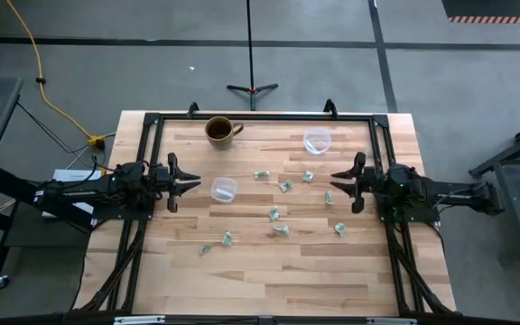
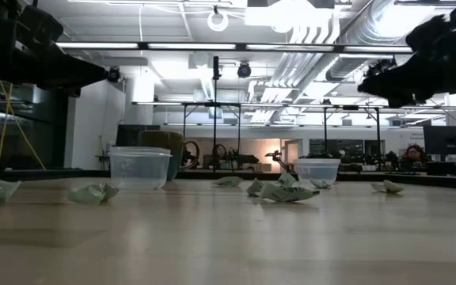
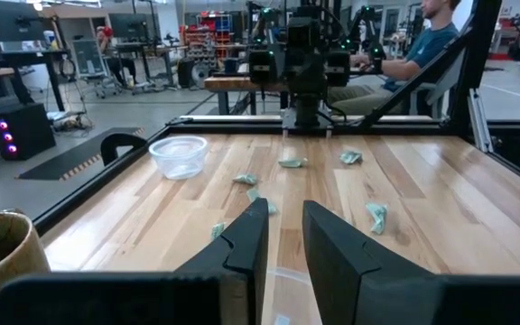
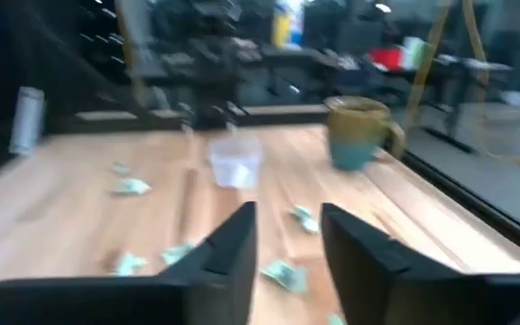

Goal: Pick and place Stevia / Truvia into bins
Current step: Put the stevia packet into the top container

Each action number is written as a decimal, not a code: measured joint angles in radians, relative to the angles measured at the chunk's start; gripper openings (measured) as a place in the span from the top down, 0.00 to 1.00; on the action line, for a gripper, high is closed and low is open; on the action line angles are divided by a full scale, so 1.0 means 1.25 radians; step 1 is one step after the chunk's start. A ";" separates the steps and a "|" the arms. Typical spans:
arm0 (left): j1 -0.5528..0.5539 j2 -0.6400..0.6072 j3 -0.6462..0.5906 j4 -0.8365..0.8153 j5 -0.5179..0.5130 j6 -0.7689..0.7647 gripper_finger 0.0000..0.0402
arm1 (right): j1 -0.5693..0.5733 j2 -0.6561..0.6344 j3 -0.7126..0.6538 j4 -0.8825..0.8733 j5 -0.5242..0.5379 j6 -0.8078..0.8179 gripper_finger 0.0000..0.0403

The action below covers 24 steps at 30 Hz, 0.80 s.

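Note:
Several small green-and-white sachets lie scattered flat on the middle and right of the wooden table; they also show in the low view. One clear cup stands left of centre, just in front of my left gripper. A second clear cup stands at the far right. My left gripper is open and empty, held above the table. My right gripper is open and empty at the right, its fingers pointing toward the sachets.
A brown mug with a handle stands at the far left of the table. A black frame runs along the far and side edges. Bare wood lies along the near edge. People sit in the room beyond the table.

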 joint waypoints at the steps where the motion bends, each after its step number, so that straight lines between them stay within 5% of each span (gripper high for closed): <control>1: 0.000 0.000 0.000 0.004 -0.007 0.000 0.74 | 0.000 0.025 0.000 0.021 0.029 -0.007 0.64; 8: 0.000 0.000 0.000 0.016 -0.026 0.000 0.74 | 0.000 0.191 0.001 0.293 0.104 -0.059 0.45; 17: 0.000 0.000 0.000 0.019 -0.053 -0.033 0.74 | 0.000 0.289 0.001 0.483 0.132 -0.047 0.45; 24: 0.000 0.000 0.000 0.018 -0.053 -0.047 0.74 | 0.000 0.350 0.059 0.393 0.243 -0.051 0.43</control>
